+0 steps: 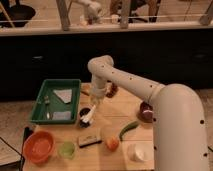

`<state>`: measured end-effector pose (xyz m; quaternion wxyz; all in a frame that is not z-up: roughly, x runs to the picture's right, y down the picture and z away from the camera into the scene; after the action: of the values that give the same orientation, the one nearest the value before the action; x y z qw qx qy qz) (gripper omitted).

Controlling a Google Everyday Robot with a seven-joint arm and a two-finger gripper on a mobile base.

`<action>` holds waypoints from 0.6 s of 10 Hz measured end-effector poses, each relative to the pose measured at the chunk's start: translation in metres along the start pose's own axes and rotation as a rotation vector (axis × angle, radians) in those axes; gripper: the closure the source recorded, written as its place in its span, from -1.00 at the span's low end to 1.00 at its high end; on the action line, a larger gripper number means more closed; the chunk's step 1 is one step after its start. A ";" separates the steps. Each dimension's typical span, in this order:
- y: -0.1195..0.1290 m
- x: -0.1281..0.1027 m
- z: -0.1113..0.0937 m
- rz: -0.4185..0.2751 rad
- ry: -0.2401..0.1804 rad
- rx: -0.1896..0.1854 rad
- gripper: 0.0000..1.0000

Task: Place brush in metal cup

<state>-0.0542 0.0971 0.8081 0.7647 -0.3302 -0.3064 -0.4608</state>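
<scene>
Jaws above metal cup (pixel 84 113) — slim white brush (pixel 90 118) at rim.

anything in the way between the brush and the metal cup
Nothing visible. The gripper is just above the metal cup, with the brush at the cup's right rim; whether it is already inside I cannot tell. The black block lies farther forward, off that path.

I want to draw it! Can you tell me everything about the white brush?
The white-handled dish brush looks like slim pale plastic. It leans tilted at the small round grey metal cup, with its lower end by the cup's right rim and its top end just below the robot's gripper. No bristled head shows.
</scene>
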 end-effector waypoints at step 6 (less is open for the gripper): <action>-0.034 -0.025 0.005 -0.092 0.005 -0.029 1.00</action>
<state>-0.0952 0.1012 0.7993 0.7385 -0.3257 -0.3129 -0.5006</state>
